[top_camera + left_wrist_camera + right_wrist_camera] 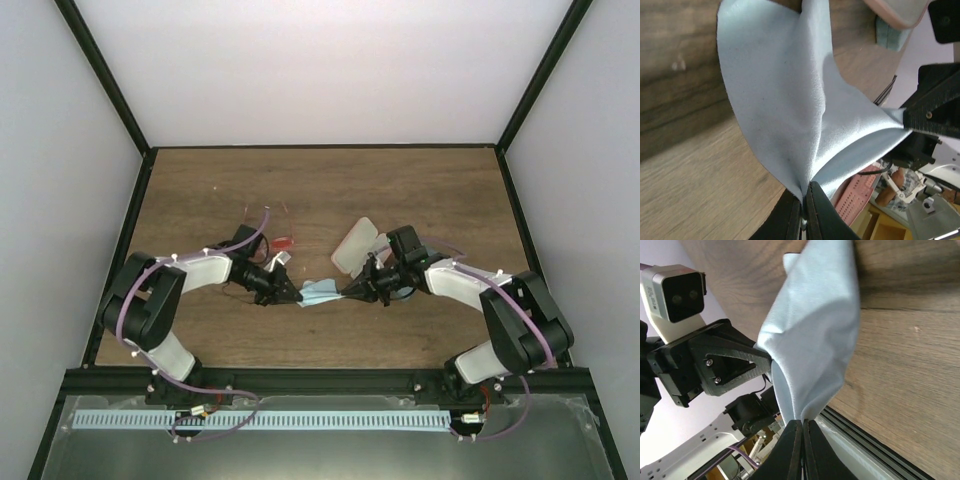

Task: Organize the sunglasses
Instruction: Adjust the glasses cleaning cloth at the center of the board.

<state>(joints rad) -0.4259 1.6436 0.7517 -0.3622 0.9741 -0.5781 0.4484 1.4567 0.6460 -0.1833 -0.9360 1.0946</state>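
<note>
So right now both arms have a light blue cloth (pixel 320 292) strung between them just above the bench (pixel 420 190); the left end effector (pixel 288 296) is pinched tight on one corner and the right end effector (pixel 350 291) is pinched tight on the opposite corner, jaws together on the fabric in both wrist views; the cloth hangs in a loose fold in the middle, not flat. My read is that this step is spreading or folding the cloth, so the trick is even tension: pull the two corners apart gently on the same line, lower both ends together so the slack lands flat, and only let go once the fabric is resting on the wood; if one side slips, the whole thing bunches up. The sunglasses (pixel 285 242) sit on the bench just behind the left wrist, apart from the cloth; I can only make out one reddish pair for sure, the second one is too faint to place. A pale case (pixel 358 243) lies just behind the right wrist; both are close enough that a backward swing of either arm could knock them, so I'd lay the cloth down toward the near, bare side.
</note>
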